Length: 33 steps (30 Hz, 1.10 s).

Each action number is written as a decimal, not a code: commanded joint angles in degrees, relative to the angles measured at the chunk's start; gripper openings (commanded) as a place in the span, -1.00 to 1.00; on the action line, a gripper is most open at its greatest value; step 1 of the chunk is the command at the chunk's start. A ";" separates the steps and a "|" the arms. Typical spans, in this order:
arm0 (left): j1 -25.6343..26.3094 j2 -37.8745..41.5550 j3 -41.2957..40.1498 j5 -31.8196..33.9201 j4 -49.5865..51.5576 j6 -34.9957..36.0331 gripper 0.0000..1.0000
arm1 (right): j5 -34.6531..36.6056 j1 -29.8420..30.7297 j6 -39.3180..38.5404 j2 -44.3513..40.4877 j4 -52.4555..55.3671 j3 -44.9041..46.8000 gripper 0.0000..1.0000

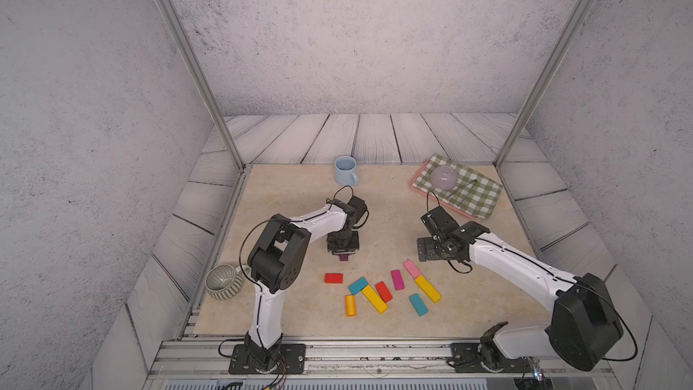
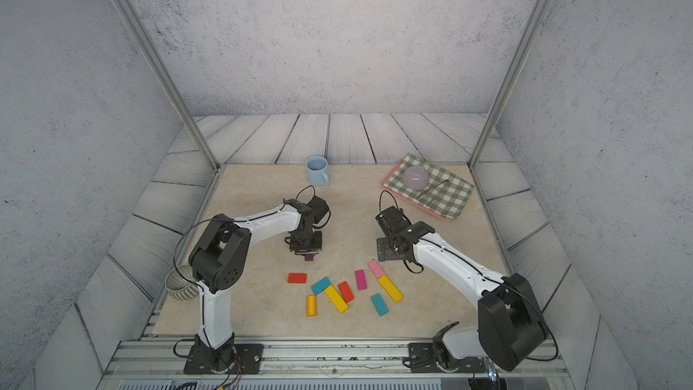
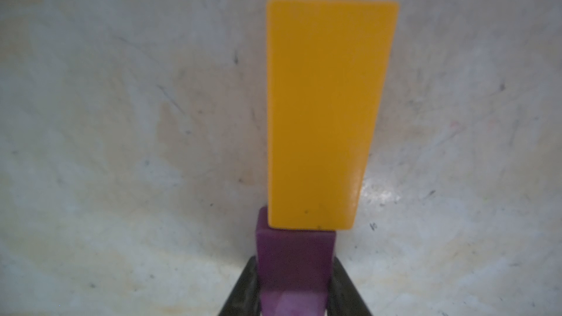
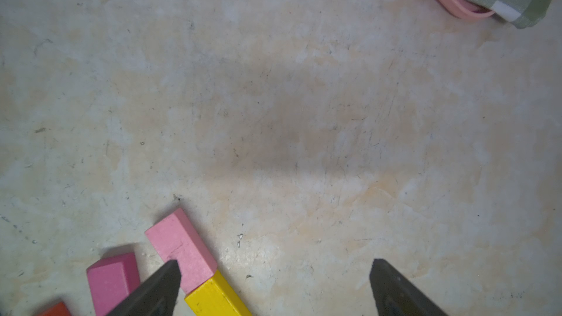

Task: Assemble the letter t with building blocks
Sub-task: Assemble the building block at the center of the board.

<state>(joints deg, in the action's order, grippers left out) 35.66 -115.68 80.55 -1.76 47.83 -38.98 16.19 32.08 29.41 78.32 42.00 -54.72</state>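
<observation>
The beige tabletop (image 1: 300, 200) carries everything. The left arm (image 1: 318, 219) reaches in towards the middle, wrist turned down. Its jaws are clamped on a purple block (image 3: 295, 269), whose end peeks out below the wrist in both top views. The right arm (image 1: 517, 260) is bent over the right side, and its jaws stand wide apart above bare tabletop. In the right wrist view one fingertip (image 4: 170, 272) overlaps the pink block (image 4: 179, 250).

At the far right lies a pink tray (image 1: 416, 185) under a green checked cloth (image 1: 472, 189), with an upturned lilac bowl (image 1: 442, 177) on it. A ribbed grey cup (image 1: 223, 281) sits at the near left edge and a light-blue mug (image 1: 345, 170) at the far edge.

The loose blocks lie flat in a cluster near the front, between the arms. There are two long yellow blocks (image 1: 374, 299) and (image 1: 427, 288), the latter end to end with the pink one. The rest are a red block (image 1: 333, 278), a teal block (image 1: 357, 285), a second red (image 1: 383, 291), a magenta block (image 1: 397, 279), a second teal (image 1: 418, 304) and an orange block (image 1: 350, 306). In the left wrist view an amber block (image 3: 322, 110) lies on the tabletop, its near end meeting the purple one; whether they touch I cannot tell
</observation>
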 commanded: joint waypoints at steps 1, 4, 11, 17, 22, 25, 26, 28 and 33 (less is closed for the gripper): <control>0.62 -2.27 0.73 0.69 1.82 -0.54 -0.68 | 0.40 -0.03 0.69 0.13 1.16 -0.91 0.98; 0.99 -2.36 0.99 0.83 1.89 -0.55 -0.68 | 0.42 -0.01 0.74 0.16 1.24 -0.91 0.98; 1.41 -2.36 1.18 1.17 2.06 -0.82 -0.68 | 0.24 -0.02 0.83 0.43 1.16 -0.74 0.98; 1.64 -2.10 1.20 0.74 1.52 -1.25 -0.68 | 0.16 0.01 0.88 0.69 1.20 -0.74 0.98; 1.78 -2.18 1.18 0.97 1.59 -1.26 -0.68 | 0.16 -0.03 0.91 0.69 1.24 -0.83 0.98; 1.84 -2.48 1.30 0.96 1.49 -1.00 -0.68 | -0.01 0.01 0.91 0.77 1.15 -0.74 0.97; 1.87 -2.41 1.25 1.09 1.35 -0.96 -0.68 | -0.11 0.00 0.87 0.85 1.16 -0.74 0.98; 1.87 -2.34 1.21 1.23 1.43 -1.00 -0.68 | -0.19 0.00 0.98 0.87 1.19 -0.83 0.98; 1.83 -2.71 1.38 1.76 1.88 -1.18 -0.67 | -0.19 -0.02 0.83 0.95 1.28 -1.00 0.98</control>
<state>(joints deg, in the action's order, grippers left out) 36.93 -116.40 81.65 -0.56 48.77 -39.77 16.14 32.08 29.89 78.65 42.04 -54.72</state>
